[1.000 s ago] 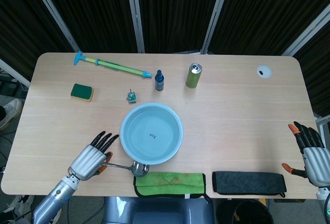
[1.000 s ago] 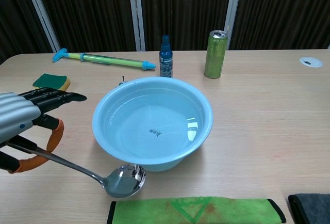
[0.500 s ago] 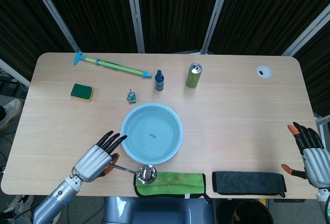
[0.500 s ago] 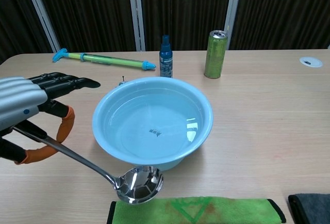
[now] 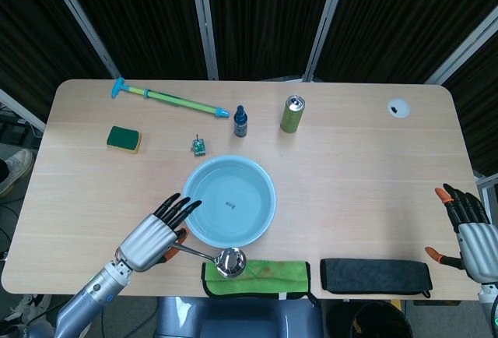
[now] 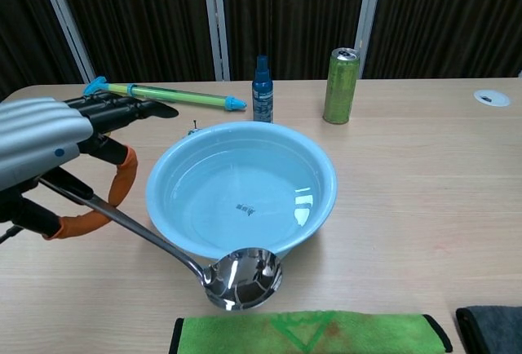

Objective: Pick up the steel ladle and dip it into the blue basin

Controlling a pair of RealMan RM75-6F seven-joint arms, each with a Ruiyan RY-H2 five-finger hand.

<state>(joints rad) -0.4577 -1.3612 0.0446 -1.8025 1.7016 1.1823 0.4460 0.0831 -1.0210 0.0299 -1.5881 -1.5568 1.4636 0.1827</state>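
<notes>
My left hand (image 5: 152, 241) (image 6: 49, 154) holds the steel ladle by its handle, just left of the blue basin (image 5: 229, 202) (image 6: 241, 193). The ladle's bowl (image 5: 230, 262) (image 6: 243, 277) hangs off the table in front of the basin's near rim, above the green cloth (image 5: 257, 270) (image 6: 310, 334). The basin holds water. My right hand (image 5: 471, 232) is open at the table's right edge, holding nothing; the chest view does not show it.
Behind the basin stand a blue spray bottle (image 5: 240, 121) (image 6: 263, 89) and a green can (image 5: 292, 114) (image 6: 341, 86). A green-blue water pump (image 5: 168, 99) (image 6: 163, 93), a green sponge (image 5: 124, 139) and a small clip (image 5: 199, 146) lie at the left. A black cloth (image 5: 375, 275) lies front right.
My left hand has lifted the ladle and carried it right. Its bowl has risen off the table and moved from the basin's front left towards the middle of the near rim.
</notes>
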